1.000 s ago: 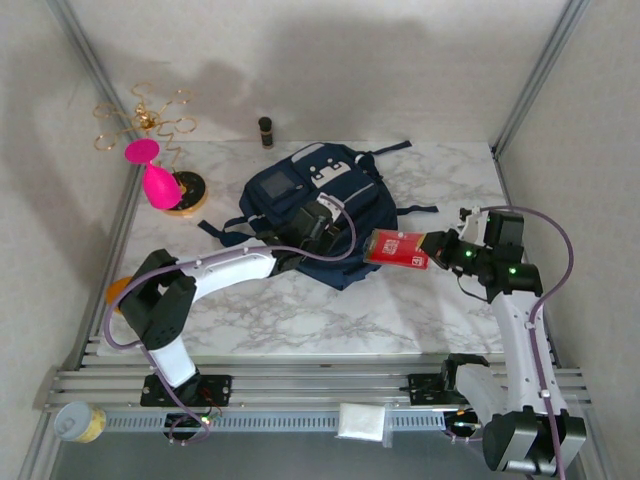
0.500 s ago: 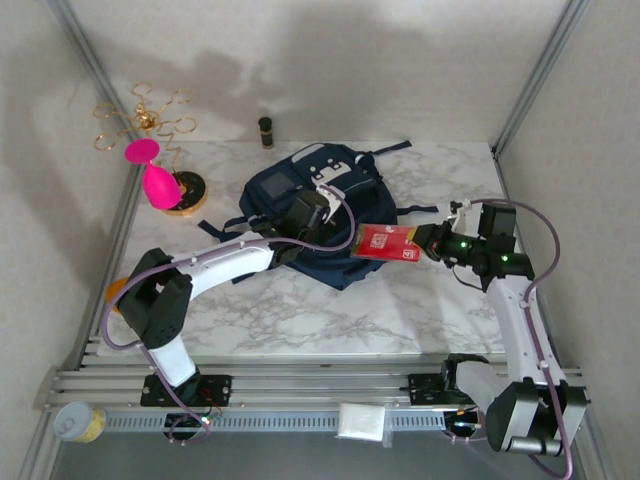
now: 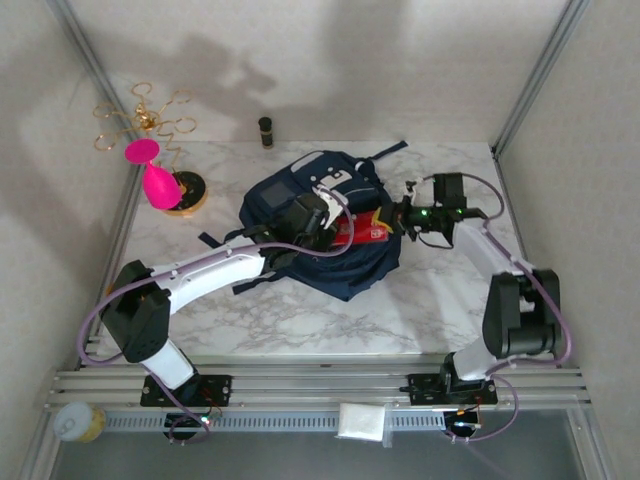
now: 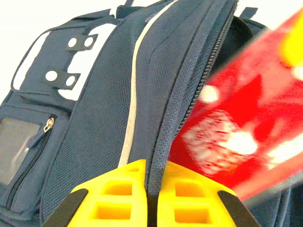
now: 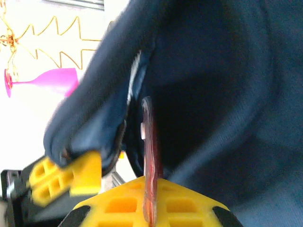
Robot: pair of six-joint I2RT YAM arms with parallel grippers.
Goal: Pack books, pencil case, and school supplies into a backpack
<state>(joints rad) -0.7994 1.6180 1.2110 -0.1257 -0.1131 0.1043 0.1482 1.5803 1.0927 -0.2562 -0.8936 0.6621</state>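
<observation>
Pink glass (image 3: 155, 180), wire tree (image 3: 140, 118) beyond backpack (image 3: 352, 270); flap across red packet (image 3: 366, 231).

This looks like a robotics lab test cell: a marble-patterned bench (image 3: 300, 310) is boxed in by plain white panels (image 3: 330, 60) on aluminium posts (image 3: 535, 75). A cabled left arm (image 3: 215, 270) and right arm (image 3: 482, 246) are bolted to a slotted rail (image 3: 320, 385).

flat packet (image 3: 365, 232) lies half inside the backpack (image 3: 277, 195), right end sticking out.
</observation>
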